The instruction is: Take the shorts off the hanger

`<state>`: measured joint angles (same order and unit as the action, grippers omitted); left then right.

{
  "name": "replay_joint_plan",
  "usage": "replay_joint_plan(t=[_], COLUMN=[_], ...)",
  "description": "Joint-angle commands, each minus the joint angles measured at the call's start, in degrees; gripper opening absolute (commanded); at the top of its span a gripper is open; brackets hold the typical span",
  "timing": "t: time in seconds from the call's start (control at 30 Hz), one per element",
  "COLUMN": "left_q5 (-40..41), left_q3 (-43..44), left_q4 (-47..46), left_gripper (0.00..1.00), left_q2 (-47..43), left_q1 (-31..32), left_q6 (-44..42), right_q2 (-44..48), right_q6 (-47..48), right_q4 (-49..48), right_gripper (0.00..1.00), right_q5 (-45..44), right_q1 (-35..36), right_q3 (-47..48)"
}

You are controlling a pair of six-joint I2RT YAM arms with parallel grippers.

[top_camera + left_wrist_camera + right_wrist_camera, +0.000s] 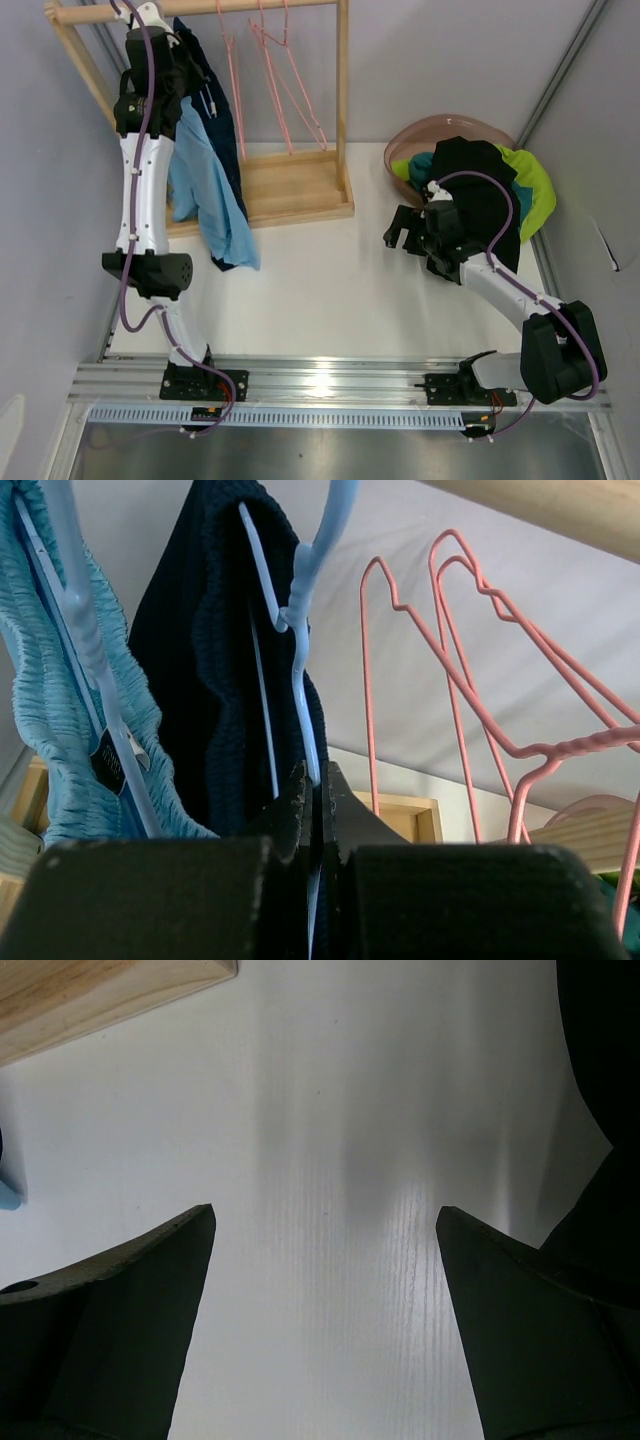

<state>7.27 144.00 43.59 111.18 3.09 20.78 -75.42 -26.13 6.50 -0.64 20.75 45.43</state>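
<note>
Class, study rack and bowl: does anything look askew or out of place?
Yes. Beside the left pincer, shut on a blue hanger, the light blue shorts hang lopsided, drooping past the rack's base. The black shorts spill over the bowl's rim.

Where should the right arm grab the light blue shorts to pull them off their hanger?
I'd pinch the loose lower hem of the light blue shorts, coming in from the right. That end hangs free in front of the wooden rack, while the waistband sits bunched on its hanger, close beside the left gripper.
</note>
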Motion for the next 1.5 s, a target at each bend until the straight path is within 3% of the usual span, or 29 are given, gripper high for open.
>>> replay_joint_plan(t=[0.0, 0.33, 0.43, 0.6, 0.7, 0.8, 0.93, 1.17, 1.47], left_q5=[-3.7, -9.1, -10.1, -11.5, -11.0, -11.0, -11.2, -12.2, -15.7], left_q3=[2.7, 1.1, -3.4, -10.2, -13.5, -19.0, -20.0, -19.4, -16.3], left_q4=[-3.1, -3.0, -3.6, -4.3, -3.9, -5.3, -5.1, -2.7, 1.9], left_gripper=[0.0, 0.0, 0.0, 0.0, 0.0, 0.0, 0.0, 0.0, 0.0], left_q2=[-4.9, -12.7, -16.7, -21.4, -23.6, -26.4, -27.9, -30.8, -33.0], left_q1=[-0.1, -0.1, 0.0, 0.8, 1.6, 2.1, 2.2, 2.2, 2.1], left_q6=[1.1, 4.4, 6.4, 8.6, 8.9, 9.5, 10.1, 9.8, 9.8], right_q2=[1.7, 7.3, 10.5, 12.0, 9.2, 2.7, -8.7, -19.2, -22.8], right_q6=[-0.1, 1.8, 4.1, 6.7, 8.8, 10.7, 13.6, 14.1, 19.4], right_q4=[-2.3, -1.8, -1.8, -2.5, -4.8, -5.7, -4.0, -5.8, -22.5], right_gripper=[0.99, 0.99, 0.99, 1.0, 1.0, 0.99, 0.99, 0.99, 0.95], right_q5=[-0.1, 0.0, 1.3, -2.3, -4.5, -7.6, -12.1, -15.8, -22.8], right_q1=[-0.3, 2.2, 7.9, 23.6, 32.8, 39.7, 47.3, 51.5, 52.1], right_q3=[-0.4, 1.1, 3.1, 12.1, 18.7, 27.2, 37.8, 47.7, 42.7])
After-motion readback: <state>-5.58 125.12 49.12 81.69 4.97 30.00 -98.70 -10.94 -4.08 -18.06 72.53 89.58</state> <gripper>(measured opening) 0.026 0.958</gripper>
